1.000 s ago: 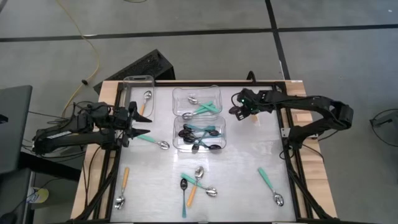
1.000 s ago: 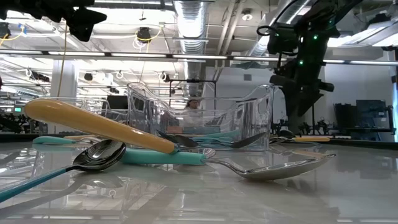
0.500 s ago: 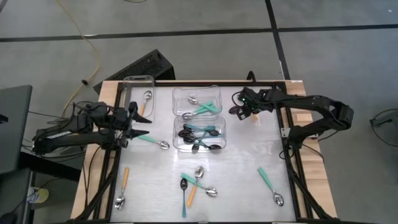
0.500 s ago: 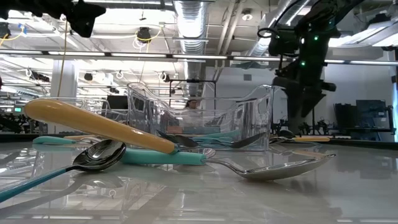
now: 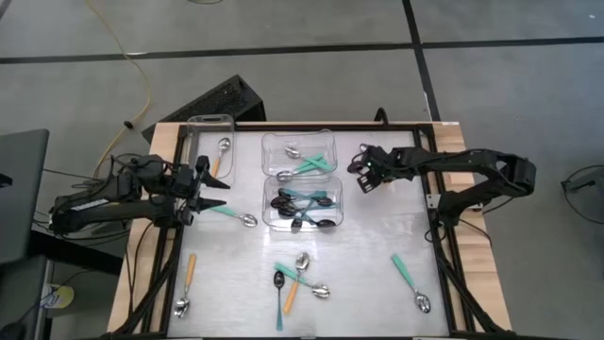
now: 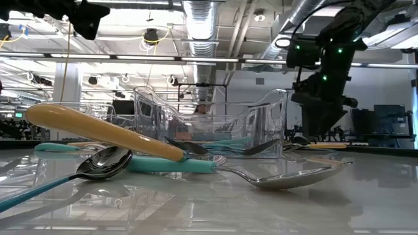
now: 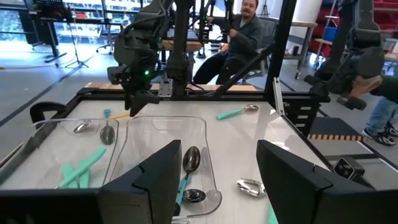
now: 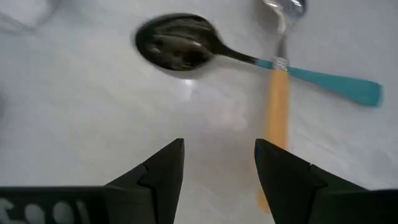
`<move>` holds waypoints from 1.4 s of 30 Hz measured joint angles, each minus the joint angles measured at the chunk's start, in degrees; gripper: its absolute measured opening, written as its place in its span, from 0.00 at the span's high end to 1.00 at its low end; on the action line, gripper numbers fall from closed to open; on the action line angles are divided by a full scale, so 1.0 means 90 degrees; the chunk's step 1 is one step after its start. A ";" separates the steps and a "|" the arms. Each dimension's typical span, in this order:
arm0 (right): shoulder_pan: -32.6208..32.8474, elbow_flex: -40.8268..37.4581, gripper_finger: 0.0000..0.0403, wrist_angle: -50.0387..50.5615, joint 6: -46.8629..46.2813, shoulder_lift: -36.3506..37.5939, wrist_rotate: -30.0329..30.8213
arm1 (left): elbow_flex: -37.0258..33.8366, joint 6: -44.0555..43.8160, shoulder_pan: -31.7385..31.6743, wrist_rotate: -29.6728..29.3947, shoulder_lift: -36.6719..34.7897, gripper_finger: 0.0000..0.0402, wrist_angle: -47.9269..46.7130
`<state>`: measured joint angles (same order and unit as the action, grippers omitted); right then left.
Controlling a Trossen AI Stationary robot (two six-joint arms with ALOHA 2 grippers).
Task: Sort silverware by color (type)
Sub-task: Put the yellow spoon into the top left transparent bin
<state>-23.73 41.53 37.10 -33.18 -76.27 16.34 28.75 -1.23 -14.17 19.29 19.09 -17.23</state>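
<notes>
1. The right end effector is held above the counter, just beside the far tub; its fingers are parted and nothing is gripped.
2. The left end effector is held near the counter's left edge, released and empty.
3. Teal spoons with black bowls lie in the near tub; a teal and a silver spoon lie in the far tub.
4. A tub holding an orange spoon is at the far left corner.
5. Loose spoons are scattered over the near counter, teal and orange together.
</notes>
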 joint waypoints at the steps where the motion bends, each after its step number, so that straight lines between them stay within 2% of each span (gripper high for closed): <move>1: -0.0013 -0.0037 0.46 0.0008 0.0003 0.0000 0.0140 | 0.0000 0.0008 0.0000 0.0000 0.0000 0.52 0.0002; 6: -0.0137 -0.0205 0.46 0.0036 0.0061 0.0000 0.0719 | 0.0000 0.0017 0.0000 -0.0002 0.0000 0.52 -0.0008; 9: -0.0321 -0.0302 0.46 -0.0047 0.0075 -0.0121 0.0785 | 0.0000 0.0017 0.0000 -0.0002 0.0000 0.52 -0.0005; 15: -0.0792 -0.0419 0.46 -0.0546 0.0427 -0.0691 0.0602 | 0.0000 0.0068 0.0000 -0.0007 0.0000 0.52 -0.0005; 21: -0.1106 -0.0392 0.47 -0.0792 0.0694 -0.1101 0.0124 | 0.0000 0.0093 -0.0002 -0.0012 0.0000 0.52 -0.0013; 25: -0.1128 -0.0397 0.56 -0.0822 0.0696 -0.1100 0.0057 | 0.0000 0.0117 -0.0002 -0.0015 0.0000 0.52 -0.0010; 32: -0.1053 -0.0445 0.88 -0.0837 0.0698 -0.0608 0.0074 | 0.0000 0.0134 -0.0002 -0.0051 0.0000 0.52 -0.0032; 42: -0.0499 -0.0436 0.88 -0.1111 0.0675 0.0777 0.0709 | 0.0000 0.0131 -0.0002 -0.0061 0.0000 0.52 -0.0176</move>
<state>-28.22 37.60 27.10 -27.11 -69.28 22.72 28.75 -0.05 -14.20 18.74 19.09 -18.81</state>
